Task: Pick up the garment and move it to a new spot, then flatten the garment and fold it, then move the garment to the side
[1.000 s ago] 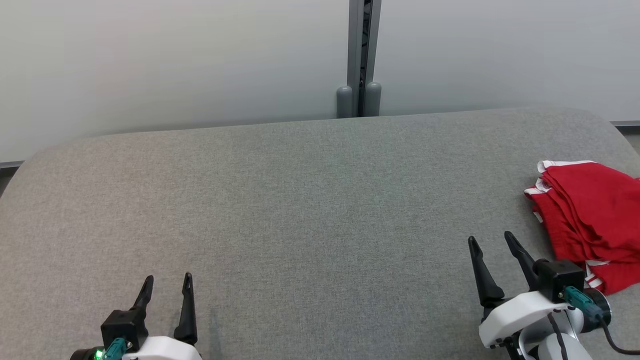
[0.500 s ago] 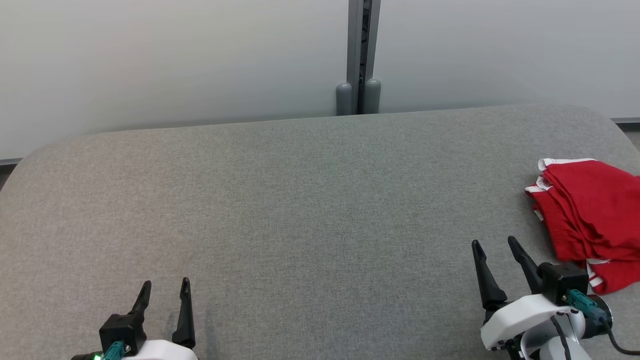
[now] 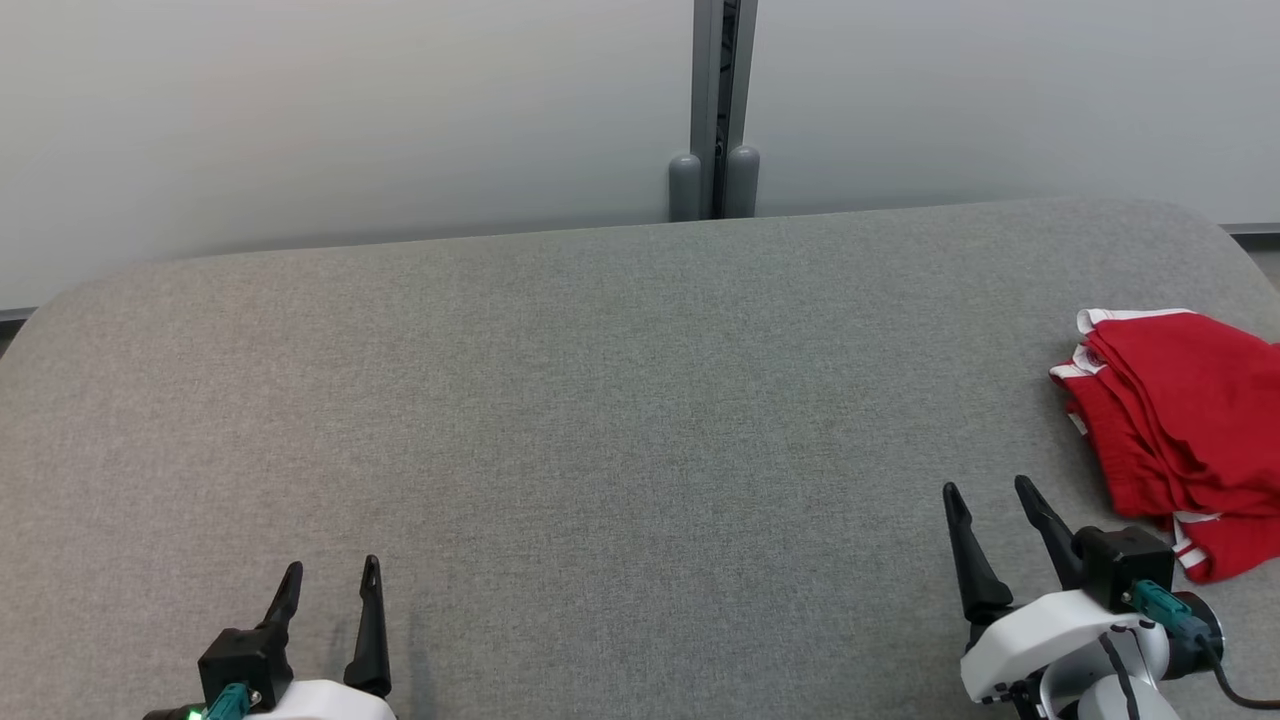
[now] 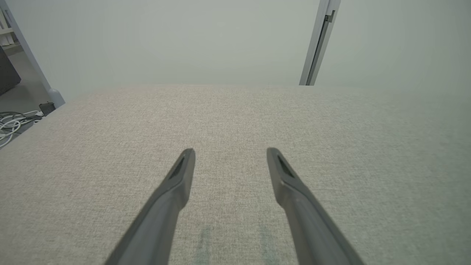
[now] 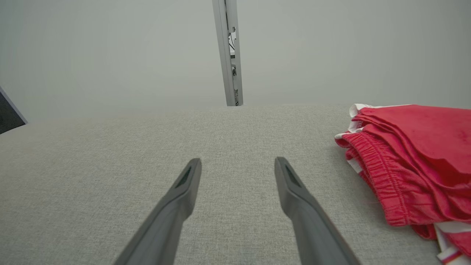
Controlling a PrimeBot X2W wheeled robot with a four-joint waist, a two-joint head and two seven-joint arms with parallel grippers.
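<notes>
Hovering at the near edge, the left gripper [image 3: 333,565] and right gripper [image 3: 985,485] both gape, empty. Farther right the red garment [image 3: 1180,400] lies layered at the grey table's [image 3: 600,400] edge — folded and set aside, I judge, so only parking the arms remains.

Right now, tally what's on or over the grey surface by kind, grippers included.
Red garment, white-trimmed, folded: 1
Grippers, both open and holding nothing: 2 (left gripper, right gripper)
Total: 3
</notes>
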